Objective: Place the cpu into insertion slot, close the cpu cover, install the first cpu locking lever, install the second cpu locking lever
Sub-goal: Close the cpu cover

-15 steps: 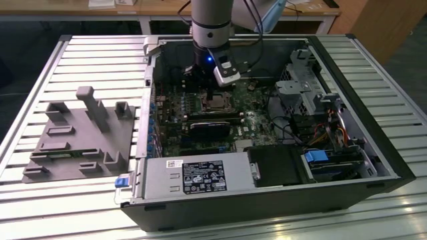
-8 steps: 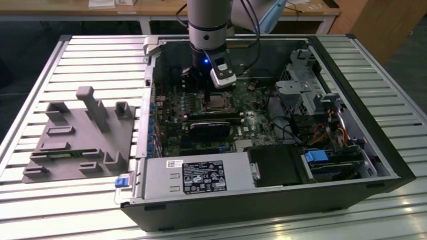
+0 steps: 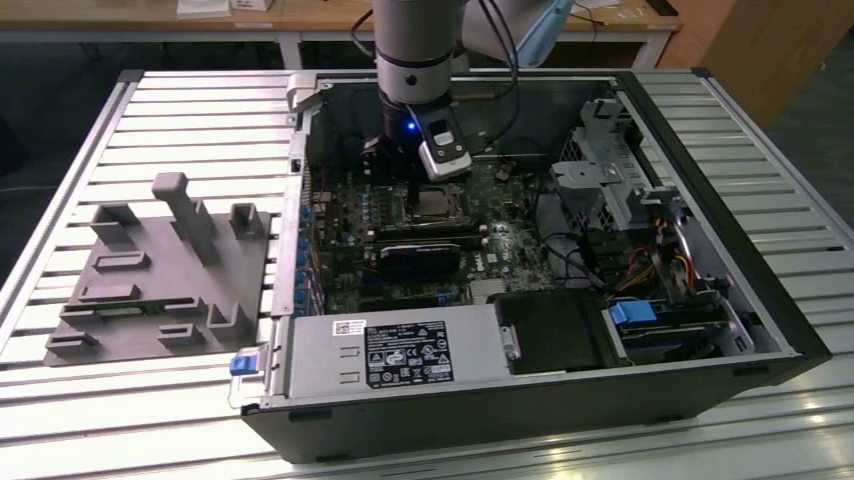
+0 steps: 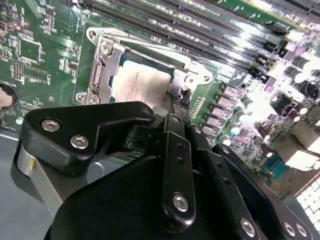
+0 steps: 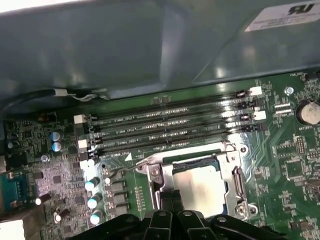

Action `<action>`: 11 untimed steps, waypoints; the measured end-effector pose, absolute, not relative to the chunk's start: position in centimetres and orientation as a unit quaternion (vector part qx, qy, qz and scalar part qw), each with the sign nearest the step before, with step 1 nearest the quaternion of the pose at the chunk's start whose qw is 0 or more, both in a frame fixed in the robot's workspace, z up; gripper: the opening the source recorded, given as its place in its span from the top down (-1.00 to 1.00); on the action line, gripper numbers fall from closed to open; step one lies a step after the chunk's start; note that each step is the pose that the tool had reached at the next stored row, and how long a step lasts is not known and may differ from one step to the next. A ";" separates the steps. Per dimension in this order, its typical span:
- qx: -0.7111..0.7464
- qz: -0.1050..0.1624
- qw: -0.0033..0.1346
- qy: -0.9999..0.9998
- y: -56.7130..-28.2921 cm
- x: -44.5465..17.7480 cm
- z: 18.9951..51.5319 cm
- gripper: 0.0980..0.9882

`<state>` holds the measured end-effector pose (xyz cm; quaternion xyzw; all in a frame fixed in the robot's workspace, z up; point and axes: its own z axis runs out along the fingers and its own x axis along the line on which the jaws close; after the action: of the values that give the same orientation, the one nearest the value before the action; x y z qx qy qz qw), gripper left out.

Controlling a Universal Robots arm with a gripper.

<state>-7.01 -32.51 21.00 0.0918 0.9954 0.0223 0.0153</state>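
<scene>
Claw (image 5: 170,196) clenched, tips together at cpu cover (image 5: 233,176) edge; cpu (image 5: 202,185) seated beneath

Matt silvery metal cpu (image 4: 142,86), shiny metal cpu cover (image 4: 101,75), glossy green circuit board (image 4: 35,55), ribbed brushed-metal table (image 3: 187,110)

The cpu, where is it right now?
In both wrist views the cpu sits in the insertion slot on the green board, next to the long memory slots, right by the gripper.
</scene>
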 end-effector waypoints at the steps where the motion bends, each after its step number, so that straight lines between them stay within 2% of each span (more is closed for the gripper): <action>1: 0.092 0.024 0.015 0.995 -32.5 -7.0 21.0 0.99; 11: 0.092 0.026 0.015 0.995 -32.5 -7.4 20.3 0.99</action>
<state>-7.38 -32.51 20.26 0.0919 0.9953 0.0260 0.0151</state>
